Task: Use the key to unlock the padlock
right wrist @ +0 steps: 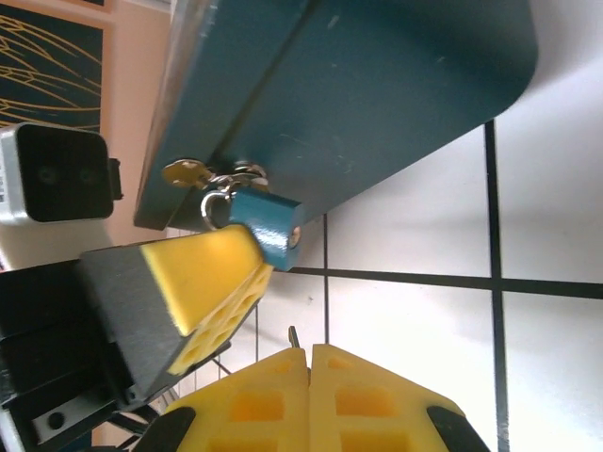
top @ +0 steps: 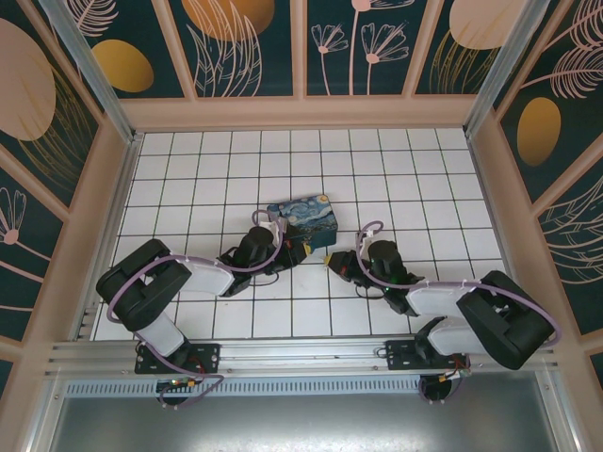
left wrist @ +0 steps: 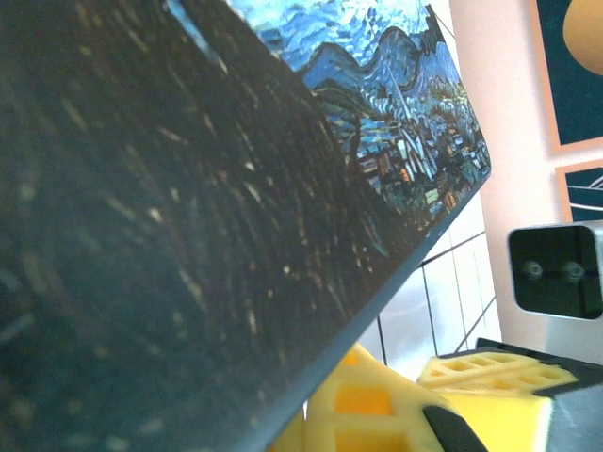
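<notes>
**A:** What did the overhead view show?

**B:** The left pincer and right pincer sat by the closed painted box on the tiled surface.

**A:** Left wrist?

**B:** The box loomed close. Whether that pincer was spread, I couldn't tell.

**A:** Right wrist?

**B:** The padlock hung from the hasp, slanting down-right. Just below, the right pincer pinched the key, tip pointing up.

Glossy blue-painted padlock, shiny metal shackle, matt painted box, smooth white tiles

White tiled table, dark grid lines, blue-yellow painted box on it nr centre
</notes>
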